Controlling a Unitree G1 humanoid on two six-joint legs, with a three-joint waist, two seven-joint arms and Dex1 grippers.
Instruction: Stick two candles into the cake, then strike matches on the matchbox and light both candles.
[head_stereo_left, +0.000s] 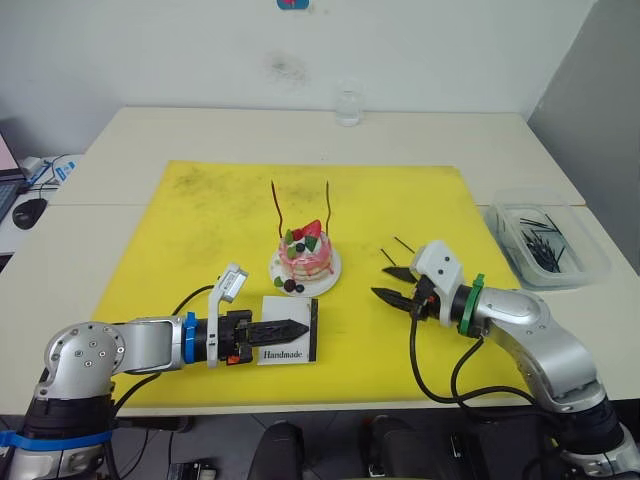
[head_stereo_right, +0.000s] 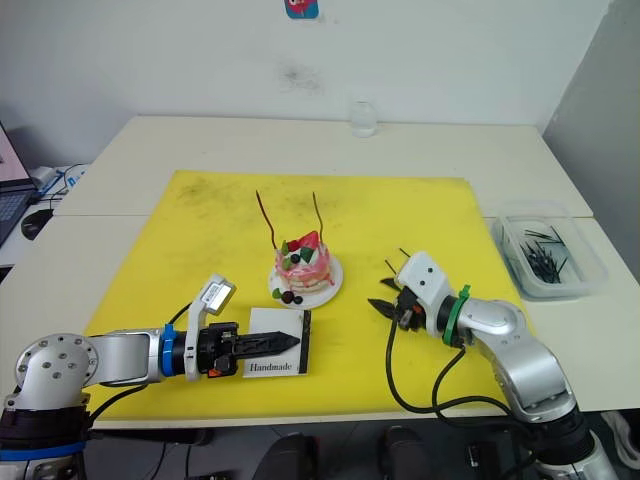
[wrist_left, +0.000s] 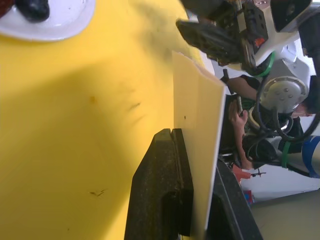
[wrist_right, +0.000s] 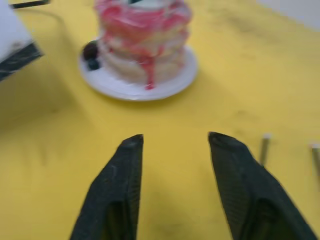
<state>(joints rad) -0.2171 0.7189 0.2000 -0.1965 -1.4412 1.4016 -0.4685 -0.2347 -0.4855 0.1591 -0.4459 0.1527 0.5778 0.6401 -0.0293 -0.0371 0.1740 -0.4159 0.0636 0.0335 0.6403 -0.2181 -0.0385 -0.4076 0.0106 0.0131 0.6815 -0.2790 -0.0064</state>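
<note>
Two candles (head_stereo_left: 277, 208) are already standing in the cake (head_stereo_left: 305, 255) at mat centre. Left gripper (head_stereo_left: 290, 328) jaws are pinching the matchbox (head_stereo_left: 291, 338) at the cake's 6 o'clock. Right gripper (head_stereo_left: 392, 283) jaws are spread near two matches (head_stereo_left: 400, 246) at 3 o'clock; it should be closing squarely on one.

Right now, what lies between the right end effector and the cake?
Only bare yellow mat between the right end effector and the cake, per the right wrist view.

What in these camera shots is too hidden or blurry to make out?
- Matchbox: head views, the left gripper covers its middle.
- Matches on the mat: right wrist view, blurred, one cut by the edge.
- Cake: right wrist view, top cropped.
- Clear bin contents: too small to count.
</note>
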